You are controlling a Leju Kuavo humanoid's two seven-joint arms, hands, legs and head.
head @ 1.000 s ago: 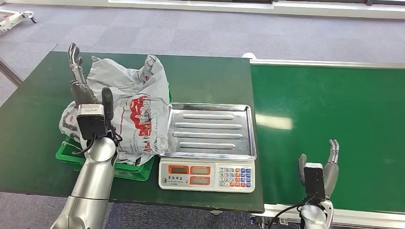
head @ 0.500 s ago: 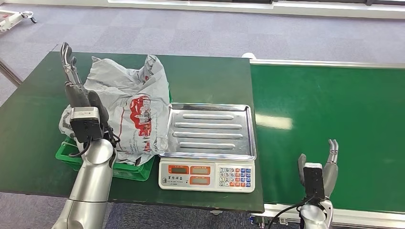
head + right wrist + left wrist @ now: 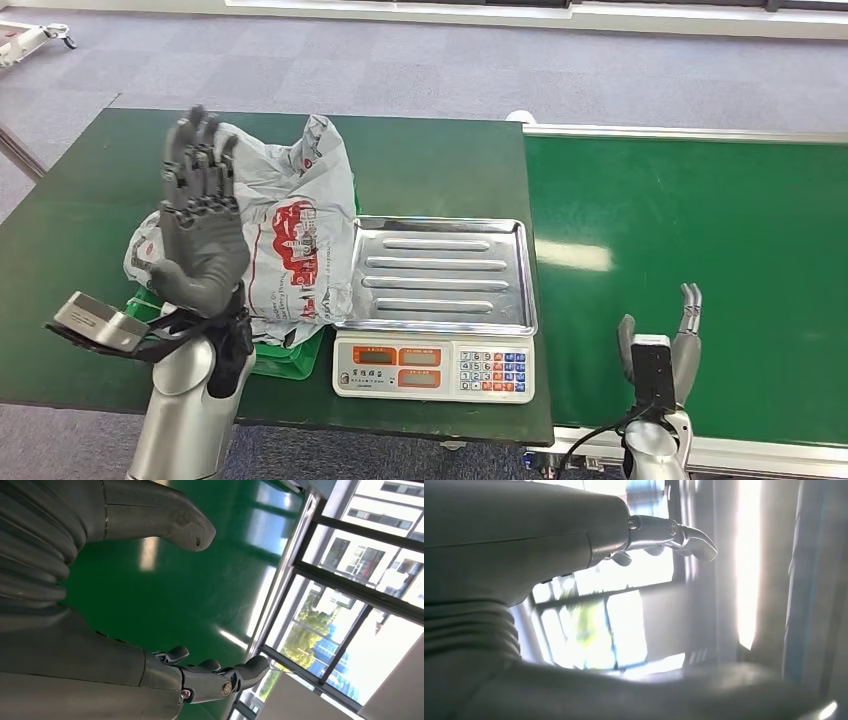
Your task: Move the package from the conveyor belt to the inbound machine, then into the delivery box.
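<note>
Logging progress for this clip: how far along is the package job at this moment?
Looks nearly finished: the grey package already lies in the green delivery box, beside the scale, whose tray is bare, and the conveyor belt carries nothing. In hand: nothing; the left hand is raised, fingers spread, above the package, and the right hand is open over the belt. Left: apparently only lowering the arm.

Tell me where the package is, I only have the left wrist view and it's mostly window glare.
Observer: The package, a grey printed bag, rests on the green delivery box, just left of the scale.
Operator: Is my left hand holding it?
Observer: No. The left hand is raised in front of the bag, fingers spread, holding nothing.
Operator: And the right?
Observer: The right hand is open, above the near edge of the conveyor belt.
</note>
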